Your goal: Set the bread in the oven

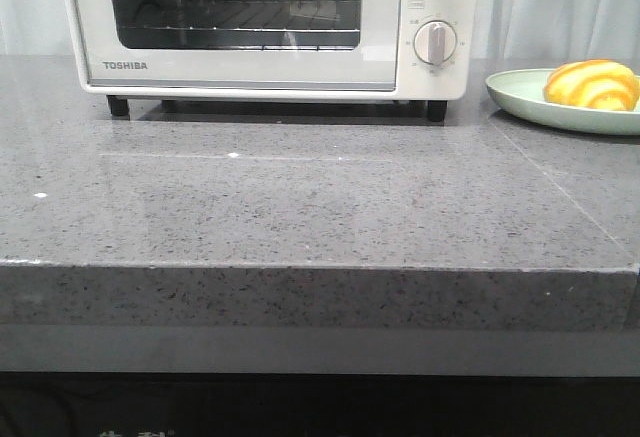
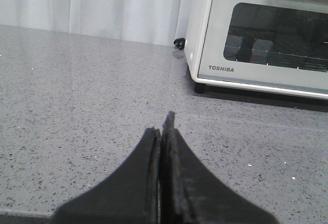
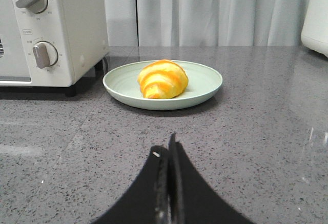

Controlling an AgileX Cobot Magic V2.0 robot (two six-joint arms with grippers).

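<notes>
The bread [image 1: 591,84], a glossy golden-yellow roll with orange stripes, lies on a pale green plate [image 1: 520,102] at the far right of the counter; it also shows in the right wrist view [image 3: 162,79]. The cream-white Toshiba oven [image 1: 250,69] stands at the back with its glass door shut; the left wrist view shows its front [image 2: 266,55]. My left gripper [image 2: 163,124] is shut and empty, low over the counter, short of the oven. My right gripper [image 3: 168,144] is shut and empty, short of the plate [image 3: 205,83]. Neither gripper shows in the front view.
The grey speckled counter [image 1: 300,207] has its front edge near me. White curtains [image 3: 220,8] hang behind. A white appliance [image 3: 319,19] stands at the far right. The oven's dials [image 3: 43,54] are on the front, toward the plate side.
</notes>
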